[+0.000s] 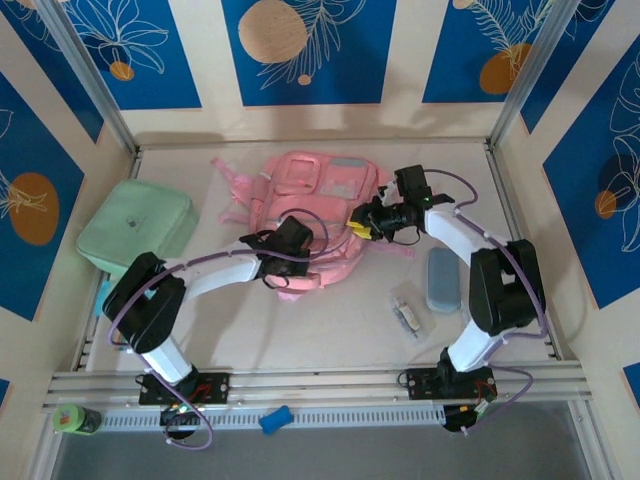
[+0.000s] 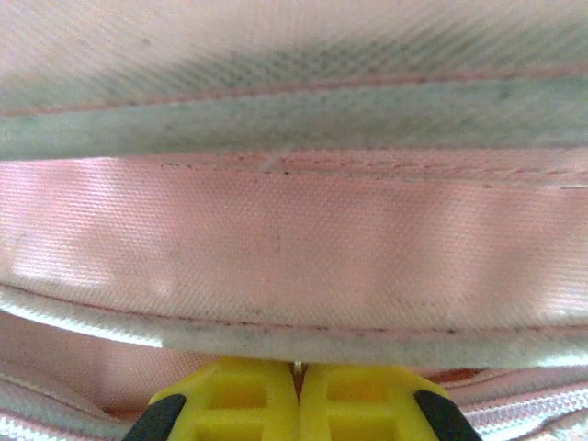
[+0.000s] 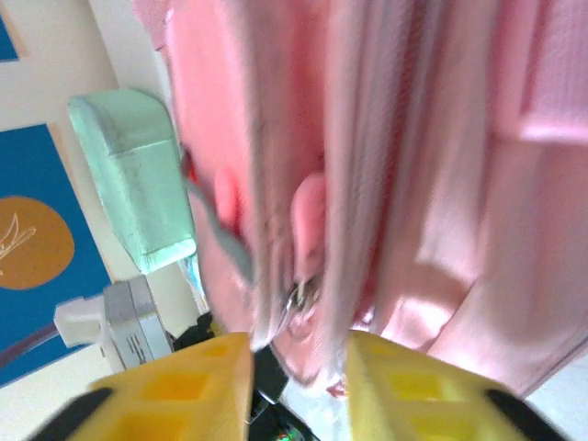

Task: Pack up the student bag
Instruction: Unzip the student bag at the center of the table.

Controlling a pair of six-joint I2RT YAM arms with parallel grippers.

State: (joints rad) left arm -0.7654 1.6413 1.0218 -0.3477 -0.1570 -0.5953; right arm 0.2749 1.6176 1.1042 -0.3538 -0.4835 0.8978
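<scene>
Left hand (image 2: 298, 397): yellow fingertips pressed together, nose right against a piped seam of the student bag (image 2: 294, 230). Right hand (image 3: 299, 386): fingertips spread, with blurred pink bag fabric and a small metal ring in the gap. Bag lies flat at the far middle of the surface (image 1: 330, 330), left hand on its near edge, right hand at its right side. Mint case (image 1: 135, 232) is near its left side.

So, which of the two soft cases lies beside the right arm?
The small grey-blue oblong case, close beside the right arm; the mint green square case lies at the far left, by the left arm.
</scene>
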